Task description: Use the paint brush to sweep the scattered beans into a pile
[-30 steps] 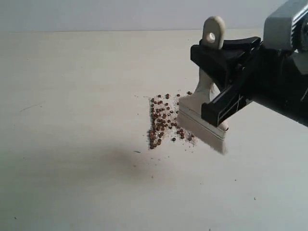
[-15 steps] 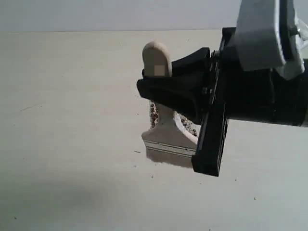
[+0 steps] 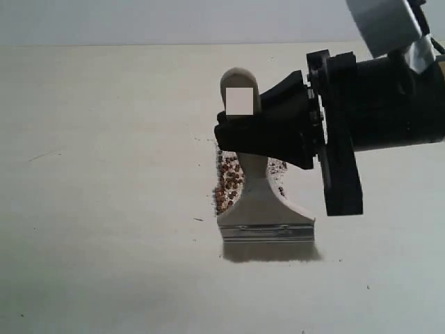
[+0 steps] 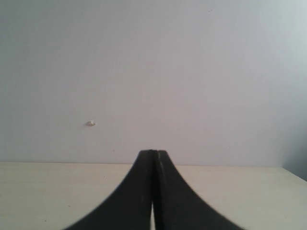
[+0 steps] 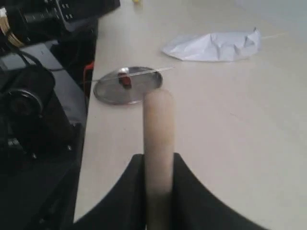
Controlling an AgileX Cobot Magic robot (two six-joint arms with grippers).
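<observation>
The paint brush [image 3: 264, 209] stands upright in the exterior view, its whitish bristles [image 3: 271, 250] pointing down above the pale table [image 3: 104, 229] and its flat side facing the camera. My right gripper [image 3: 240, 136] is shut on its cream handle [image 5: 158, 124], reaching in from the right. The beans [image 3: 226, 184], small and reddish-brown among pale crumbs, lie just behind the brush; most show left of the handle, a few to its right, and the brush hides the rest. My left gripper [image 4: 153, 153] is shut on nothing, above the table and facing a blank wall.
The right wrist view shows a round metal lid [image 5: 127, 86] near the table's edge, crumpled white paper [image 5: 216, 45] farther along, and dark equipment [image 5: 33, 100] beyond that edge. A few specks dot the table.
My right gripper has swung the brush from the right of the beans round to their near side. The brush has turned square to the camera, and its bristles point down, still above the table.
</observation>
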